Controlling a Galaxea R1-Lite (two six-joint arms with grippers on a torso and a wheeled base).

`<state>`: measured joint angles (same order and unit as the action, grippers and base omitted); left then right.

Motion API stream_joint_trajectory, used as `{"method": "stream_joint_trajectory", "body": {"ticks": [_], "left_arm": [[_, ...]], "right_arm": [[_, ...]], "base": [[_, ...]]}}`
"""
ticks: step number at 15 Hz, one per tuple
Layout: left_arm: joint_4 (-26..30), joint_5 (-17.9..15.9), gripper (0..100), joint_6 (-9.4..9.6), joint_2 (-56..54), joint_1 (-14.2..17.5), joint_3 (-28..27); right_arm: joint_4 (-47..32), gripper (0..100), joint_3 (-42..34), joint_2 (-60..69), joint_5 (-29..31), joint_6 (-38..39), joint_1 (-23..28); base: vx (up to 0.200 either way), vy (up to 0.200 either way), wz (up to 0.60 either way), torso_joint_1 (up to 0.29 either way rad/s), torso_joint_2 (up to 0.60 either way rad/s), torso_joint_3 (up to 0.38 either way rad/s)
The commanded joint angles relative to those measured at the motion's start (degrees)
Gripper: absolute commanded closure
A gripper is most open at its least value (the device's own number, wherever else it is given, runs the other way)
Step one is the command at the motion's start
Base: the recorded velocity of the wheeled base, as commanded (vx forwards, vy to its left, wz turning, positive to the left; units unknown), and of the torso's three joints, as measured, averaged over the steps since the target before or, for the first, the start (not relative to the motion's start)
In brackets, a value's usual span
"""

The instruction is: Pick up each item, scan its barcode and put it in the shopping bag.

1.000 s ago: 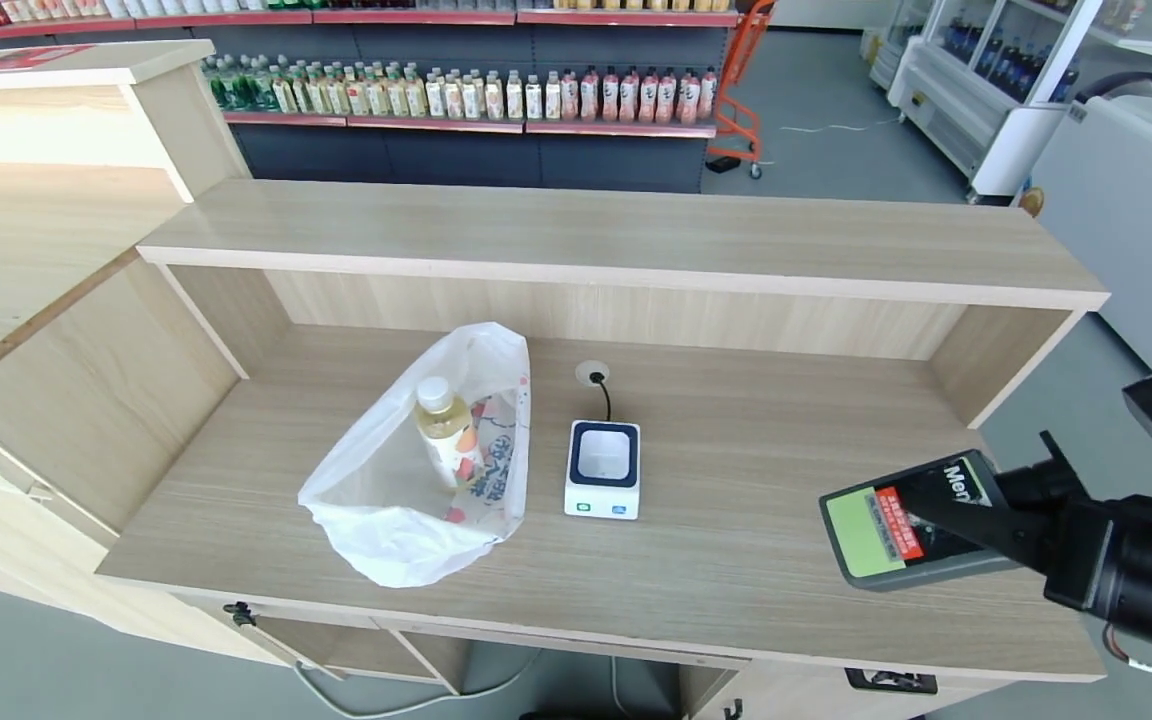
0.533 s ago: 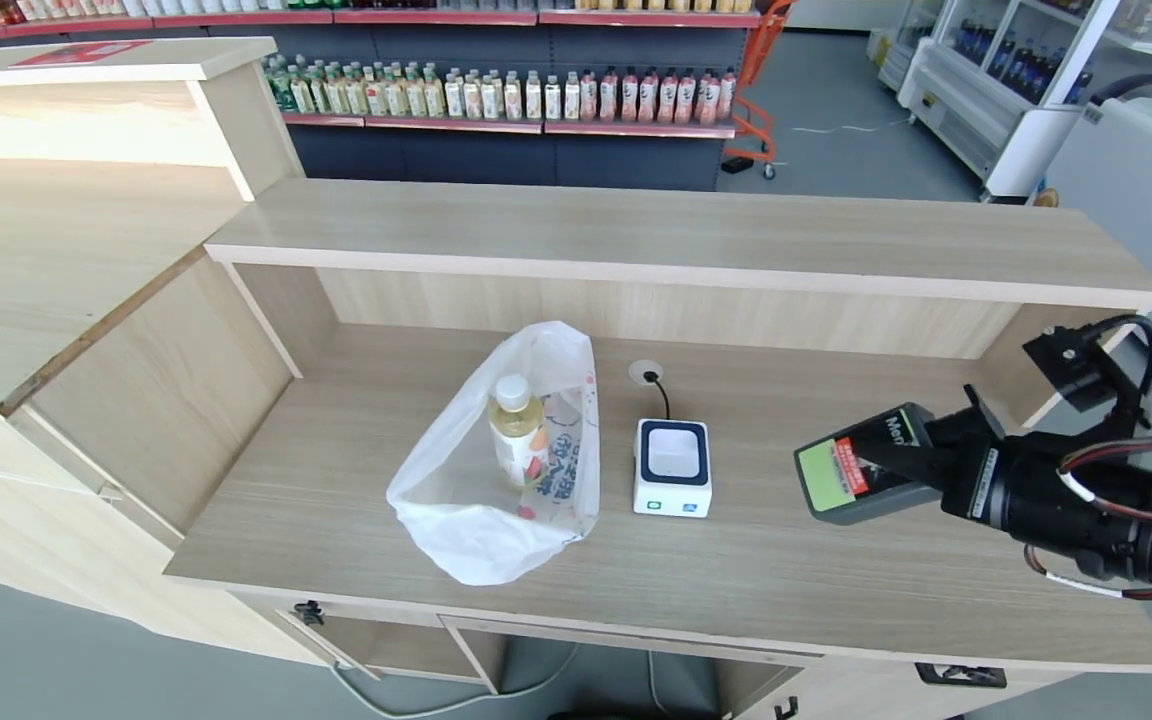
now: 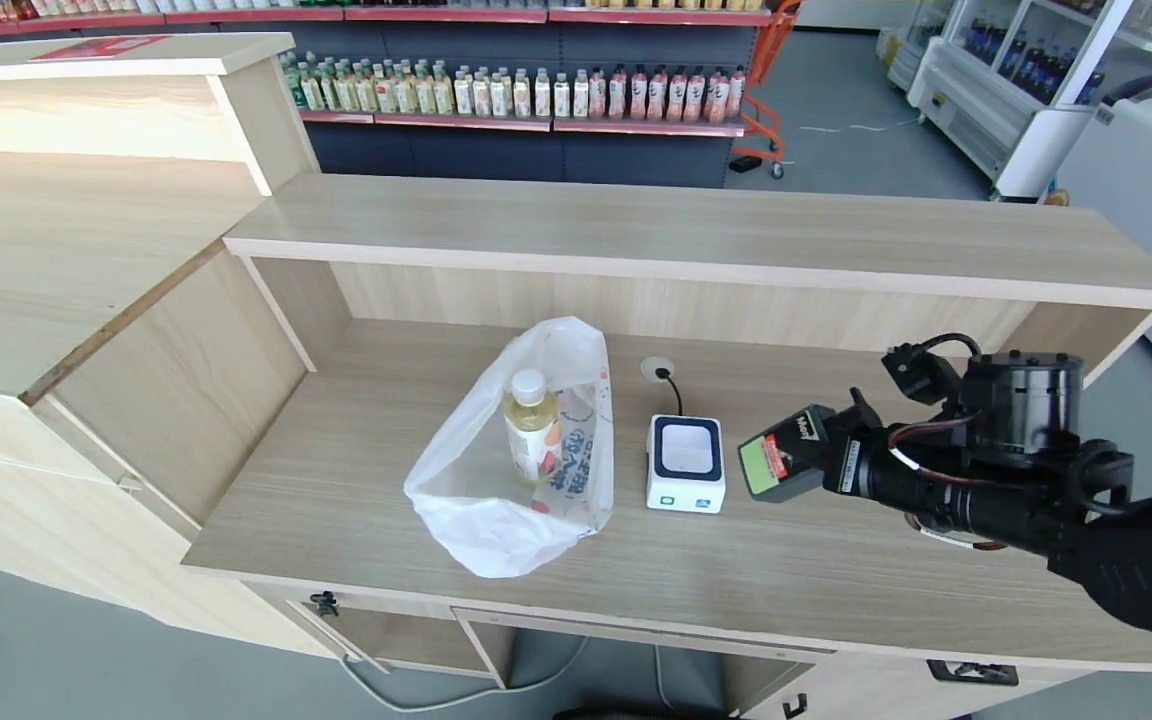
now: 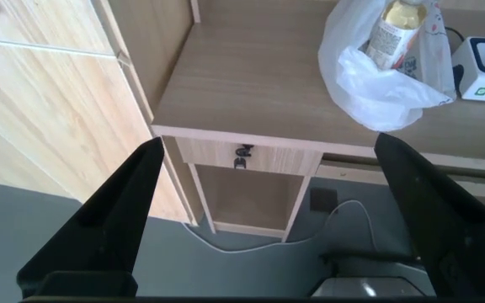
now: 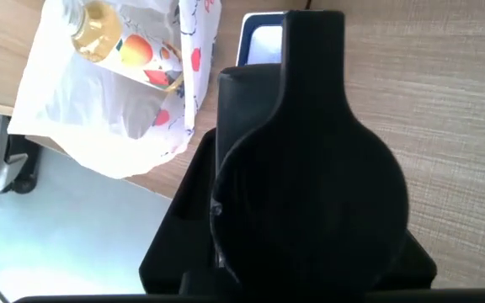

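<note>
We've got the right gripper [image 3: 829, 447] clamped on the dark box [image 3: 781, 463] just beside the scanner [image 3: 686, 462], bottle [image 3: 531, 428] in the shopping bag [image 3: 481, 515], left gripper [image 4: 268, 145] spread wide.

One shopping bag [image 3: 496, 505], one bottle [image 3: 531, 430], one scanner [image 3: 686, 465], one dark box [image 3: 784, 457]; shelf bottles [image 3: 536, 95] too small to count.

Light wooden checkout counter [image 3: 836, 570], shelves of bottled drinks [image 3: 536, 95] behind, glass-door cooler [image 3: 1016, 80] far right
</note>
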<state>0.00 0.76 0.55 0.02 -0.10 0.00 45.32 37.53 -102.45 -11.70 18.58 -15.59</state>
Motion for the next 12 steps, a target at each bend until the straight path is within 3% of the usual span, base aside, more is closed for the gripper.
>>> {"method": "stream_joint_trajectory", "body": {"ticks": [1, 4, 12], "left_arm": [[0.0, 0.0, 0, -0.02, 0.0, 0.0, 0.0], [0.0, 0.0, 0, -0.02, 0.0, 0.0, 0.0], [0.0, 0.0, 0, 0.07, 0.0, 0.0, 0.0]], "right_arm": [[0.2, 100, 3.1, -5.5, 0.0, 0.0, 0.0], [0.1, 100, 6.7, -8.3, 0.0, 0.0, -0.2], [0.2, 100, 9.9, -13.0, 0.1, 0.0, -1.5]], "base": [[0.0, 0.0, 0.0, 0.0, 0.0, 0.0], [0.2, 0.2, 0.0, -0.003, 0.0, 0.005], [0.0, 0.0, 0.0, 0.0, 0.0, 0.0]]}}
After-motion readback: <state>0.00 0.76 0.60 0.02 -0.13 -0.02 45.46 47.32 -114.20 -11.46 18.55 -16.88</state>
